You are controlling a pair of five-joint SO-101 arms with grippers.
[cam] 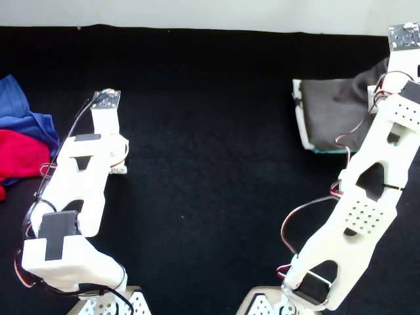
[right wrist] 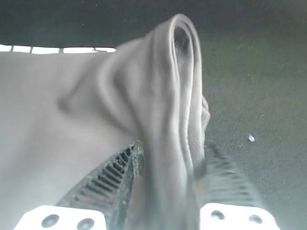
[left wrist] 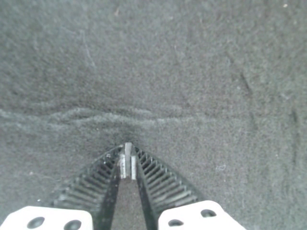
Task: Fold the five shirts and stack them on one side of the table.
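Observation:
A grey shirt [cam: 331, 111] lies at the right side of the table, on top of folded shirts whose white edge [cam: 302, 125] and teal edge [cam: 323, 150] stick out beneath it. My right gripper [right wrist: 168, 160] is open around a raised fold of this grey shirt [right wrist: 72, 120], and the right arm [cam: 367, 190] stretches over the pile. A blue shirt [cam: 16, 105] and a red shirt [cam: 23, 154] lie crumpled at the table's left edge. My left gripper [left wrist: 126, 149] is shut with nothing in it, its tips on the black cloth [left wrist: 192, 72], which wrinkles just ahead of them.
A black cloth [cam: 210, 131] covers the table, with open room in the middle between the arms. The left arm [cam: 79, 177] stands beside the red and blue shirts. A pale wall [cam: 197, 13] runs along the table's far edge.

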